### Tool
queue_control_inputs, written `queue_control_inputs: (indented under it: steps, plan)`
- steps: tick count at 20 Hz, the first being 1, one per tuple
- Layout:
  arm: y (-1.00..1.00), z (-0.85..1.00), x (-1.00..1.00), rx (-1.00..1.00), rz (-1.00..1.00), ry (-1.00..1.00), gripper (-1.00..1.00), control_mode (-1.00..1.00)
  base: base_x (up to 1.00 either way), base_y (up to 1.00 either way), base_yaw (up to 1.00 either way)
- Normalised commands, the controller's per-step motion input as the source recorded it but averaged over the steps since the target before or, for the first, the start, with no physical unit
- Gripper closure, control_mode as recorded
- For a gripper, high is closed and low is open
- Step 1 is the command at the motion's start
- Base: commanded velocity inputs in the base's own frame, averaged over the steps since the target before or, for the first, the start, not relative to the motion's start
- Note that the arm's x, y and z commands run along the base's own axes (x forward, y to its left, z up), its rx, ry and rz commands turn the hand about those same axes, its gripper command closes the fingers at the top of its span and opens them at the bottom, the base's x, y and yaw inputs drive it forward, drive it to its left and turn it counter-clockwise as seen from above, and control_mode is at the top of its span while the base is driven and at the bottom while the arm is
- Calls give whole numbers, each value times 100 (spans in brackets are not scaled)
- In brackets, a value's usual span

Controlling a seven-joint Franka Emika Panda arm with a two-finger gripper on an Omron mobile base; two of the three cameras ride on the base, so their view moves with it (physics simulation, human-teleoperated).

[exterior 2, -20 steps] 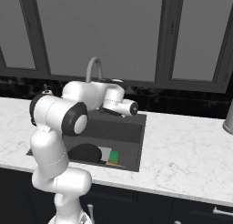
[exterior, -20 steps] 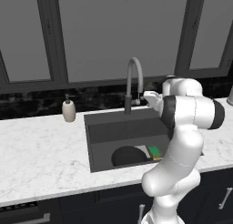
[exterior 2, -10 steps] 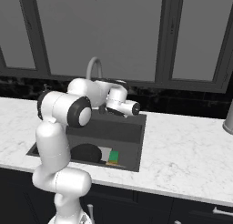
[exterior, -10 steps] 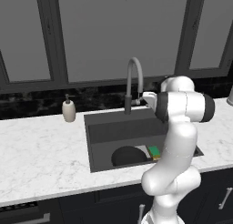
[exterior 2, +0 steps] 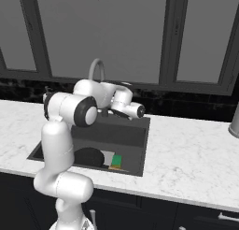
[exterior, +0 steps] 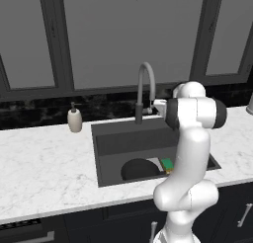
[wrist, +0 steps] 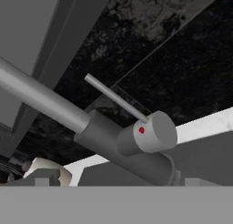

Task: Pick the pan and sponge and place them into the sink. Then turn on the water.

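Round matte black pan (exterior: pixel 139 169) beside small green sponge with yellow layer (exterior: pixel 167 165). Large rectangular sink (exterior: pixel 126 141) dark grey, light grey patch at bottom. Tall arched faucet (exterior: pixel 145 91) grey; red dot on its knob (wrist: pixel 141 130). Marble counter (exterior: pixel 47 168) white, grey veins. Soap bottle (exterior: pixel 74 119) beige.

pan (exterior: pixel 139 169): arm hides right edge | sponge (exterior: pixel 167 164): possibly half-covered

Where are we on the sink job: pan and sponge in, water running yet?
Done: the pan and the sponge both lie in the sink. In hand: the arm is up at the faucet, with the open pincer facing its lever in the hand view, not yet touching it. Left: no stream runs from the spout, so the water remains to be turned on.
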Motion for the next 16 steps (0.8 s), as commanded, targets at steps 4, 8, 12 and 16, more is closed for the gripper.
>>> queue_control_inputs:
  steps: [4, 8, 12, 16]
  plan:
    - [0, -5, 20, 0, 0, 0, -100, -100, 0, 0, 0]
    - [0, -4, 15, 0, 0, 0, -100, -100, 0, 0, 0]
    - [0, -8, 11, 0, 0, 0, -100, -100, 0, 0, 0]
    - [0, -9, 12, 0, 0, 0, -100, -100, 0, 0, 0]
